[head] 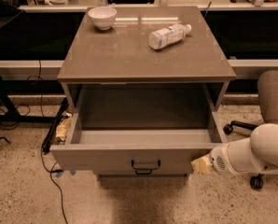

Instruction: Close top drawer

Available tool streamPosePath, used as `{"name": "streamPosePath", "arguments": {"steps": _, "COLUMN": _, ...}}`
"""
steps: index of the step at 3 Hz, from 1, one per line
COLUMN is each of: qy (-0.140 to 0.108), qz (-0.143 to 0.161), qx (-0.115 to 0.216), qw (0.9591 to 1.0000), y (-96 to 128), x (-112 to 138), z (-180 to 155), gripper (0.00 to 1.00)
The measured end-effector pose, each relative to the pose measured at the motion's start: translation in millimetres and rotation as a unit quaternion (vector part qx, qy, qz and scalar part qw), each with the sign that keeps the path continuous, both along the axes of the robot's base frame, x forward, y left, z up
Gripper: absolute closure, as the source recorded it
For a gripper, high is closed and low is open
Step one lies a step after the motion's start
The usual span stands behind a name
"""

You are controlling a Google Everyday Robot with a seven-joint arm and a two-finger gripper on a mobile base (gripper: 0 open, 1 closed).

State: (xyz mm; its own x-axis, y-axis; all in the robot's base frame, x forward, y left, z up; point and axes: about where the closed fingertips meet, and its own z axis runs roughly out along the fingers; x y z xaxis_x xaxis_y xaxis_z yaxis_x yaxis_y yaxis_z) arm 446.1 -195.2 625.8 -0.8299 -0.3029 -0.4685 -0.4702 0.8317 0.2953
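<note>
The top drawer (97,157) stands wide open from the cabinet (143,59), its front running left to right. The gripper (200,164) sits at the front's right end, perhaps touching it. Whether it is apart or together, I cannot tell.

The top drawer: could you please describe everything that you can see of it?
The top drawer is wide, shallow and grey-brown, seemingly painted board. It stands pulled far out from under the cabinet top, level, its grey inside open to view. A small dark bar handle sits at the middle of its plain flat front. The gripper is at the front's right end and seems to touch it.
</note>
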Motion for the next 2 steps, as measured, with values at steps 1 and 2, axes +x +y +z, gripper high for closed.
{"name": "streamPosePath", "arguments": {"steps": 1, "qy": -0.02, "qz": 0.006, "qx": 0.01, "qw": 0.9997, "y": 7.8, "x": 23.1, "z": -0.3, "gripper": 1.0}}
{"name": "streamPosePath", "arguments": {"steps": 2, "qy": -0.02, "qz": 0.006, "qx": 0.01, "qw": 0.9997, "y": 7.9, "x": 22.7, "z": -0.3, "gripper": 1.0}}
